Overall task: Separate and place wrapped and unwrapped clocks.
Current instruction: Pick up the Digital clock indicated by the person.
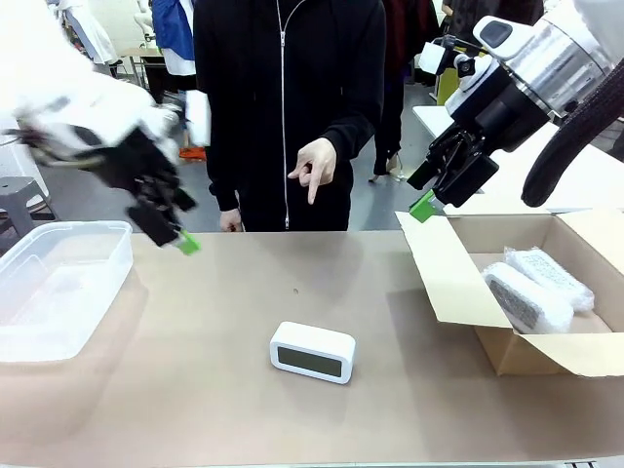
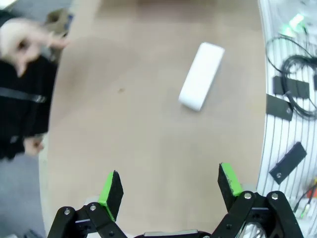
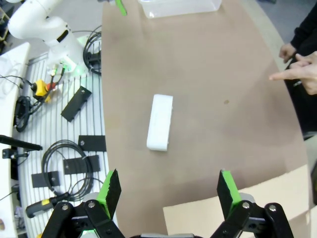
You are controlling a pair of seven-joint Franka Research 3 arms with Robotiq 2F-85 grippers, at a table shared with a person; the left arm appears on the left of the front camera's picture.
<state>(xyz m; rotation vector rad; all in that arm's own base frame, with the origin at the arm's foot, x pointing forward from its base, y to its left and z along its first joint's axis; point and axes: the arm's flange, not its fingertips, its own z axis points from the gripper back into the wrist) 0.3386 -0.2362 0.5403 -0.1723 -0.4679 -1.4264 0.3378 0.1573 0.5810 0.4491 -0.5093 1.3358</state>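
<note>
At mid-table I see the clock (image 1: 312, 352). Right of it, two bundles (image 1: 517, 297) lie in a box (image 1: 546, 356). My left gripper (image 2: 171, 191) and right gripper (image 3: 168, 191) hang high either side of the clock, both released, empty.

Robotics laboratory workcell. A white robot arm (image 3: 42, 25) stands on a slotted metal bench (image 3: 96, 99) that carries coiled cables (image 3: 62, 158), black plates (image 3: 74, 103) and a yellow box with a red button (image 3: 38, 88), just beside a brown counter (image 1: 195, 390). A person (image 1: 288, 97) stands at the counter's far edge, with a grey floor (image 1: 88, 200) and another white table (image 1: 585, 185) beyond.
</note>
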